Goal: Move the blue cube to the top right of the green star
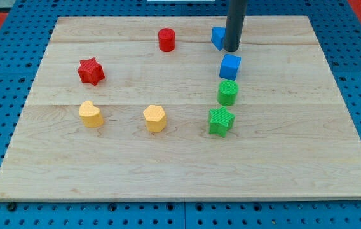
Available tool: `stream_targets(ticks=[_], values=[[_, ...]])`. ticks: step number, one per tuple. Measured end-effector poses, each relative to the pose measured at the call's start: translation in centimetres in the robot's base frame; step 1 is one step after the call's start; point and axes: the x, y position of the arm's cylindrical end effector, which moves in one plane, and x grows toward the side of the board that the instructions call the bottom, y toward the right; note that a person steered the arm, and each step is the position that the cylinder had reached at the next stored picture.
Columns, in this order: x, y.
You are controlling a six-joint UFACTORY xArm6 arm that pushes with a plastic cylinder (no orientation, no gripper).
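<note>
No pincer on me, just a dark rod, so nothing opens, shuts or holds. My tip (232, 49) sits on the counter (282, 159) nr the view's top, right of centre. A blue block (217, 37), shape partly hidden by the rod, is just at the tip's 10 o'clock, touching or nearly so; can't tell which. The blue cube (229, 66) lies just at the tip's 6, a small gap betw. them. Green cylinder (227, 92) is close at the cube's 6, and the green star (220, 121) at the cylinder's 6 to 7. Red cylinder (166, 39) is off at the tip's 9. Red star (91, 71), yellow heart-ish block (91, 114) and yellow hexagon-ish block (155, 118) are well apart, towards 8.
</note>
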Motion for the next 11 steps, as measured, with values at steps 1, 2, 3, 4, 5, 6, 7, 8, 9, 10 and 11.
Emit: stream_targets(ticks=[1, 2, 3, 4, 5, 6, 7, 8, 9, 10, 11], values=[[1.9, -0.8], [2.6, -3.1], [6.6, -0.1], [11.2, 0.5], [13.5, 0.9], [9.6, 2.2], [9.5, 7.8], [17.9, 6.3], [16.6, 6.5], [12.5, 7.1], [16.1, 1.8]])
